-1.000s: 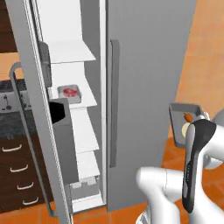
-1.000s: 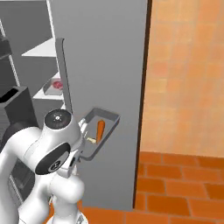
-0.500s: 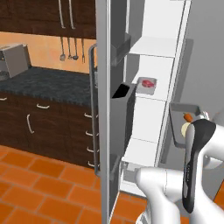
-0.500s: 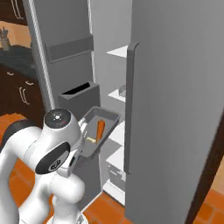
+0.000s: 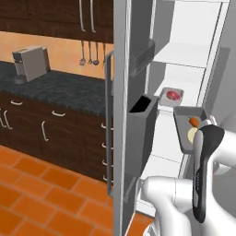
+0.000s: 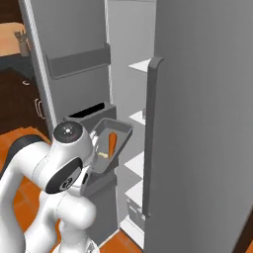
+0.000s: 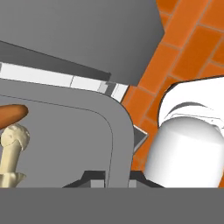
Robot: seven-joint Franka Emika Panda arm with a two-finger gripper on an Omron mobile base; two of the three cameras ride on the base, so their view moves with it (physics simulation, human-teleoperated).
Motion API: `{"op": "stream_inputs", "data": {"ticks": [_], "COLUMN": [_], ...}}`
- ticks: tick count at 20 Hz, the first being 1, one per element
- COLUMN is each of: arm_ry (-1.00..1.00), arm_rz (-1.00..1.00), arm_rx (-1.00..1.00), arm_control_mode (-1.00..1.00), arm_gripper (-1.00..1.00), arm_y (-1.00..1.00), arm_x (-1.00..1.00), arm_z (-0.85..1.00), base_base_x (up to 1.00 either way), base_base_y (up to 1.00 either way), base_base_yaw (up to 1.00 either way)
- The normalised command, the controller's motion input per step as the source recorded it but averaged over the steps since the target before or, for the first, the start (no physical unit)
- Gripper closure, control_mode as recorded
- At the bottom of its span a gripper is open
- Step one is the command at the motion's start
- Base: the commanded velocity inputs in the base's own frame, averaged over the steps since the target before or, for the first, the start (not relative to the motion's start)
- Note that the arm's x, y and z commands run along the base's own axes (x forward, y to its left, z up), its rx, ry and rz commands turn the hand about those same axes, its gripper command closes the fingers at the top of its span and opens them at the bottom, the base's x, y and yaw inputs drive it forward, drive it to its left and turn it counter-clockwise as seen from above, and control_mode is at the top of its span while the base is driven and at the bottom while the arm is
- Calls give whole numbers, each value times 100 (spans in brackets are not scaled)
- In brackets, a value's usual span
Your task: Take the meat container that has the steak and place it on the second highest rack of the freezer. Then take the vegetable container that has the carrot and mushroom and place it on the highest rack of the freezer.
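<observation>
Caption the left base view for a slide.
Arm carries the vegetable container with carrot and mushroom toward the open freezer; the meat container sits on a shelf.

The vegetable container (image 5: 185, 127), a shallow grey rectangular tray, is held up off any surface in front of the open freezer (image 5: 193, 60), tilted, with the orange carrot (image 6: 112, 142) and the cream mushroom (image 5: 192, 134) lying inside it. The meat container (image 5: 173, 95), a paler tray holding the red steak (image 5: 173, 94), rests flat on a white shelf inside the freezer, just behind and above the grey tray.
</observation>
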Motion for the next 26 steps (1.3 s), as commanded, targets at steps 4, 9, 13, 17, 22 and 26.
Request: {"op": "stream_inputs", "data": {"ticks": [4,9,13,17,22,26], "arm_ry": [0,0,0,0,0,0], "arm_rz": [0,0,0,0,0,0], "arm_rx": [0,0,0,0,0,0], "arm_control_mode": [100,100,100,100,100,100], "arm_gripper": [100,100,100,100,100,100], "arm_y": [0,0,0,0,0,0], "arm_x": [0,0,0,0,0,0], "arm_z": [0,0,0,0,0,0], "base_base_x": [28,62,49,36,43,13], "base_base_y": [0,0,0,0,0,0], "base_base_yaw": [0,0,0,0,0,0]}}
